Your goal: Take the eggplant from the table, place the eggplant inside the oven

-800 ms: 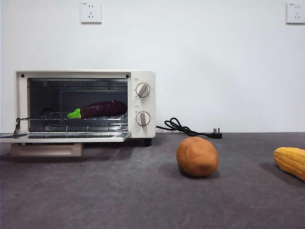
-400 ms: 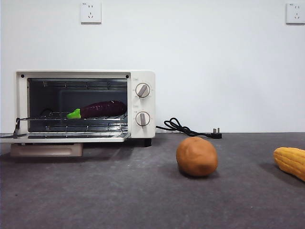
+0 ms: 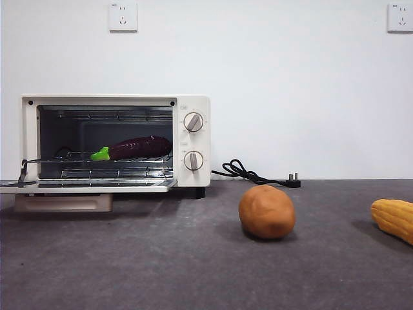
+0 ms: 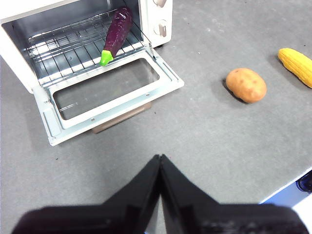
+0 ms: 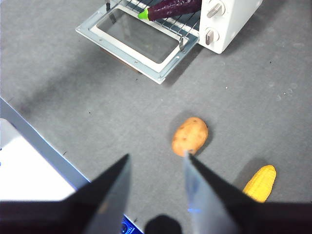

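The dark purple eggplant (image 3: 137,148) with its green cap lies on the wire rack inside the cream-white oven (image 3: 193,103), whose glass door (image 3: 90,187) hangs fully open. It also shows as the eggplant (image 4: 117,33) and the eggplant (image 5: 170,9) in the wrist views. Neither arm appears in the front view. My left gripper (image 4: 160,158) is shut and empty, high above the table (image 3: 193,271) in front of the oven (image 4: 161,19). My right gripper (image 5: 157,158) is open and empty, high above the table.
A round brown potato (image 3: 266,212) sits mid-table, and a yellow corn cob (image 3: 393,219) lies at the right edge. The oven's black cord and plug (image 3: 258,174) trail behind the potato. The table's edge (image 5: 44,146) shows in the right wrist view.
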### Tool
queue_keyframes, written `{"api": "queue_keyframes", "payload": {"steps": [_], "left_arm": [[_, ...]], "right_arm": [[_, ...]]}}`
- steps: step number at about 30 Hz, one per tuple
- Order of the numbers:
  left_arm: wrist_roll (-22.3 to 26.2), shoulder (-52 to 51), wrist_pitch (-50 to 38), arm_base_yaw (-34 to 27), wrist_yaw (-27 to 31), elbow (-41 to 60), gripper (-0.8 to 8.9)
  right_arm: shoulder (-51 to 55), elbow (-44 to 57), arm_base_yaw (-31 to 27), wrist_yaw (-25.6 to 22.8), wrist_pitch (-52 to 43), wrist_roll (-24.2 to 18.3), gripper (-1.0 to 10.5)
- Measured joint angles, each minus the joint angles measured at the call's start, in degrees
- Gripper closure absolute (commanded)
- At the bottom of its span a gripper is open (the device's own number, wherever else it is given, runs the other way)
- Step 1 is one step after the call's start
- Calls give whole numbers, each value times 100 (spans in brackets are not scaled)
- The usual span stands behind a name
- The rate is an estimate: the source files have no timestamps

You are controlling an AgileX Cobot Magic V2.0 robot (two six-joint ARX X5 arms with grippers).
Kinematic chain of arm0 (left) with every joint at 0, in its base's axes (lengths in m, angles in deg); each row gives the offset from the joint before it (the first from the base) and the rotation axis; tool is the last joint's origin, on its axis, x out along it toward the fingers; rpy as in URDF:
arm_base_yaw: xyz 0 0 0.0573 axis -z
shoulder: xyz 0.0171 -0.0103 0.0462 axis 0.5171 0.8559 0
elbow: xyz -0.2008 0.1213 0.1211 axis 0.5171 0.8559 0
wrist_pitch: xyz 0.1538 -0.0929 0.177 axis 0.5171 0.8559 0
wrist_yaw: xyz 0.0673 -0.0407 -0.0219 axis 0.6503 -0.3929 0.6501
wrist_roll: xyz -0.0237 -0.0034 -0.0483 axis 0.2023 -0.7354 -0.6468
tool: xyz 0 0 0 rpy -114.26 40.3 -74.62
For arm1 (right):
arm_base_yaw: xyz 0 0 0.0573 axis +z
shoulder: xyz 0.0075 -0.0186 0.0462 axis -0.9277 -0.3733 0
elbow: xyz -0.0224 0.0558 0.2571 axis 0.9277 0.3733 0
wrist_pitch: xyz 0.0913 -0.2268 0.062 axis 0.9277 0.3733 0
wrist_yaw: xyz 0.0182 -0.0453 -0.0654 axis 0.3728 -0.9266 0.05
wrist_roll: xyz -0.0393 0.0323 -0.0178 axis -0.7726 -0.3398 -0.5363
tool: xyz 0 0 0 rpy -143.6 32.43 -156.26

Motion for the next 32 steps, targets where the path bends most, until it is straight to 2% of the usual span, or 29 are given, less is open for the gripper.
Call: {"api": "queue_keyframes", "payload": {"steps": [5, 8, 13, 18, 24, 32], "left_arm": [[0, 13, -90, 0, 0, 0, 819], [0, 136, -505, 0, 39, 0, 820], [-55, 863, -1067, -260, 188, 0, 821], [-66, 1696, -1735, -1239, -684, 0, 821], [-157, 2566, -2035, -2339, -1947, 0, 821], [-140, 3665, -2118, -2951, -2107, 0, 821]], "right_arm": [[33, 0, 0, 0, -2, -35, 957], [33, 0, 0, 15, 0, -50, 957], [81, 0, 0, 199, -2, -83, 957], [404, 101, 0, 247, -2, -90, 957], [892, 297, 0, 249, -2, -107, 957], [1751, 682, 0, 236, -2, -177, 957]]}}
